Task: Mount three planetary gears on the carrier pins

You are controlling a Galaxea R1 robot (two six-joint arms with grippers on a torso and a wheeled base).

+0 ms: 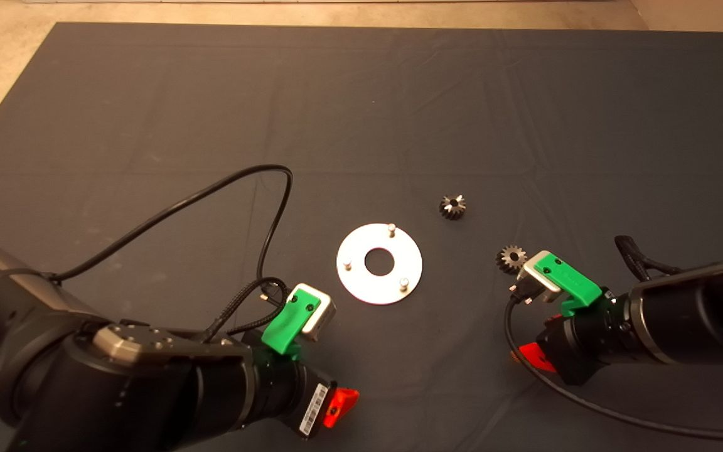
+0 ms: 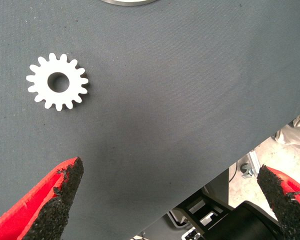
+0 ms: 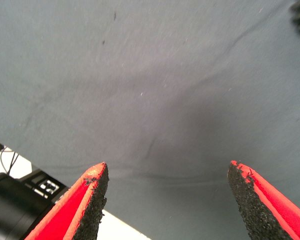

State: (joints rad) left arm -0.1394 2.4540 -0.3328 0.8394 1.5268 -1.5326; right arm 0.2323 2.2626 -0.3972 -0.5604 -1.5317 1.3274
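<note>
**Pins bare, gears lying loose on mat**

L gripper [image 2: 172,202] is hovering w/ fingers spread wide, holding nothing; one gear [image 2: 57,81] is lying flat just ahead of it. R gripper [image 3: 167,202] is about half open & empty over the mat [image 1: 211,125]. The disc [image 1: 379,263] is sitting between both grippers, 3 pins [image 1: 391,230] standing bare. Two more gears [image 1: 511,258] are lying beyond the R gripper.

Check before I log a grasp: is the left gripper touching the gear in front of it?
Apart. The left wrist view shows the left gripper open, with bare mat between its fingers and the gear.
</note>
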